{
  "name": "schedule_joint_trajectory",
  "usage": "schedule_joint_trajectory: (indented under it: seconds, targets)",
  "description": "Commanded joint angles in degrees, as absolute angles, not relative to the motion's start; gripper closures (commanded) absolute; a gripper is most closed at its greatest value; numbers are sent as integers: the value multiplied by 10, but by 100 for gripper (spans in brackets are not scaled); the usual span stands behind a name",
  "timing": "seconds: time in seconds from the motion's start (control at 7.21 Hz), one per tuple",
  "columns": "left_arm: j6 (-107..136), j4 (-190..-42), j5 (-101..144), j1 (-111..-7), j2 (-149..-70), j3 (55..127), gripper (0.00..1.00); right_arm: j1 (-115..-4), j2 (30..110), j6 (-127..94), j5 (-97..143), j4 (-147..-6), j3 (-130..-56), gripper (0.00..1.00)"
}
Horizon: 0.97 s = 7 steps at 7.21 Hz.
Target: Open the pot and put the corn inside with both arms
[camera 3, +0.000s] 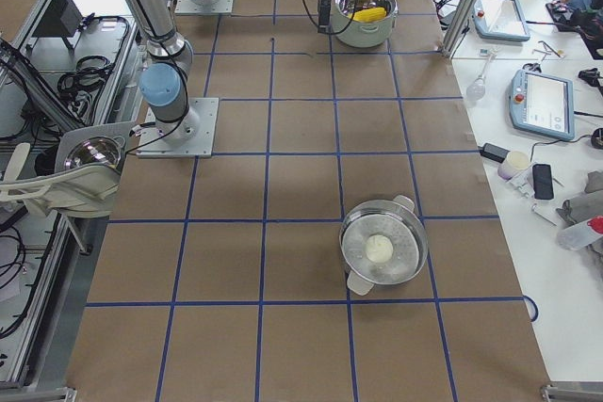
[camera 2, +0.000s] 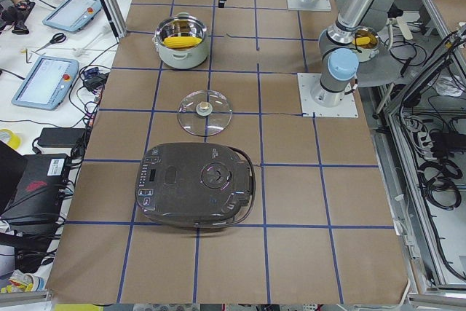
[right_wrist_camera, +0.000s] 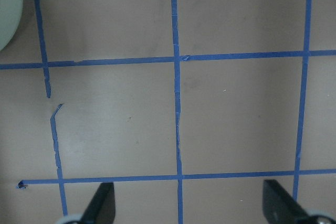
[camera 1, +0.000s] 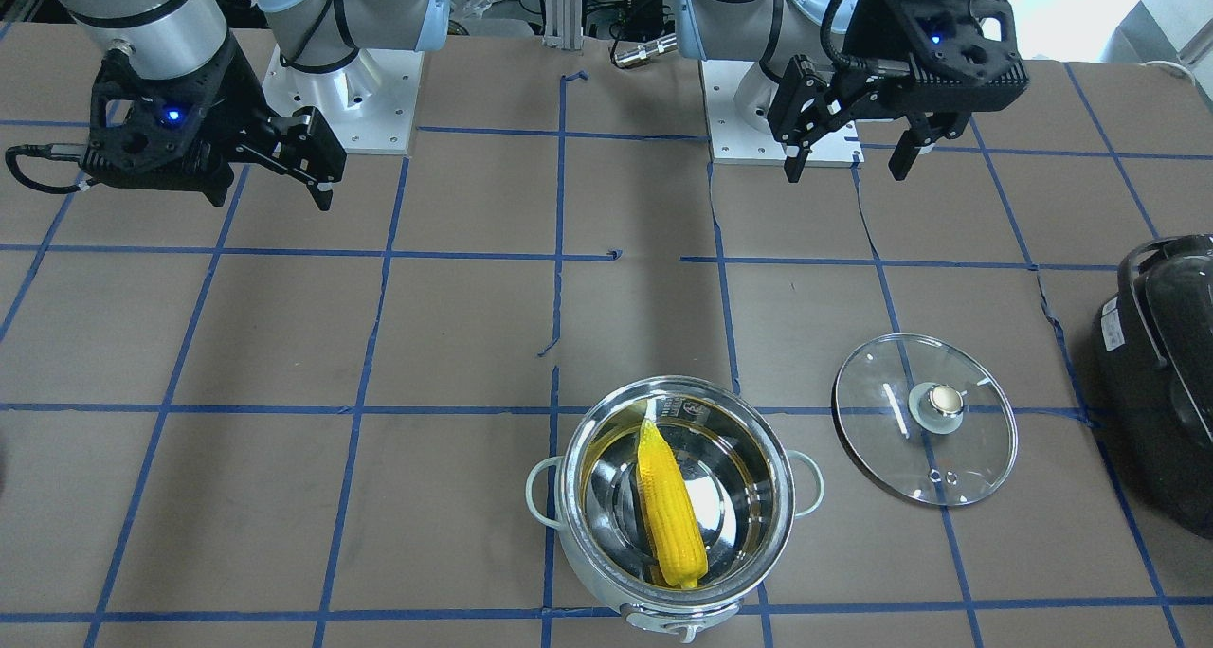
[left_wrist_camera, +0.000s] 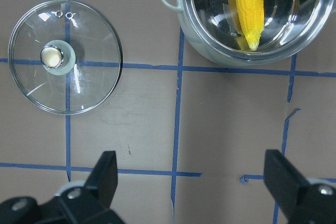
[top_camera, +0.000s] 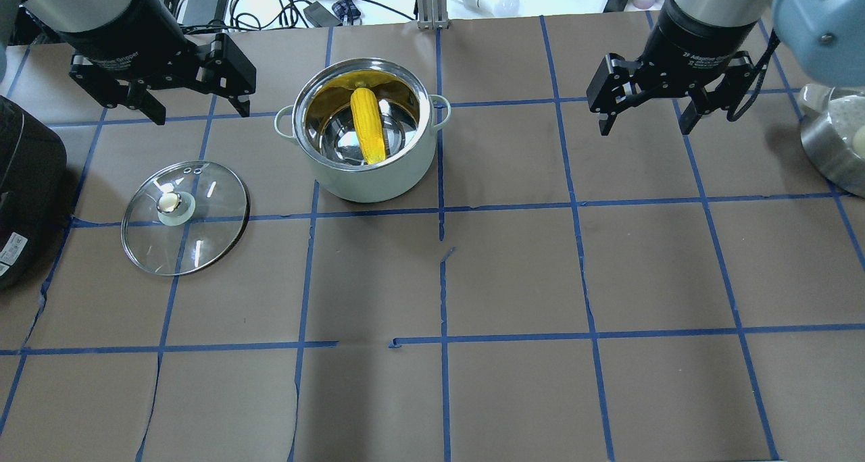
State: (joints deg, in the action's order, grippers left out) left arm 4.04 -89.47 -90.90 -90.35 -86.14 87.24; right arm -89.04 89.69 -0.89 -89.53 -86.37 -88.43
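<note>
Corn [top_camera: 368, 125] is lying inside the pot [top_camera: 378, 178], and the lid [top_camera: 184, 217] is off, flat on the bench [top_camera: 513, 273] beside the pot on my left side, so I call the job as good as done.

The left gripper [top_camera: 201, 111] hangs raised and spread with nothing in it, back from the pot toward the robot and off to the left. The right gripper [top_camera: 645, 125] is spread too and empty, well off to the pot's right.

My worry is a low left-arm sweep. It could clip the pot's loop handle or skid the glass lid into the black appliance [top_camera: 27, 178] just beyond it. The pot also sits fairly near the operators' edge of the bench, so a shove that way is risky. Open bench lies to the pot's right and back toward the robot.
</note>
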Motion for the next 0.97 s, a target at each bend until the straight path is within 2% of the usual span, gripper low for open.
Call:
schedule_joint_trajectory:
  seconds: [0.0, 0.83]
  targets:
    - [40, -895, -910, -904, -861, 874, 0, -889, 897, -9, -897, -862, -885, 0]
    - [40, -894, -910, -904, -861, 874, 0, -889, 897, -14, -890, -882, -884, 0]
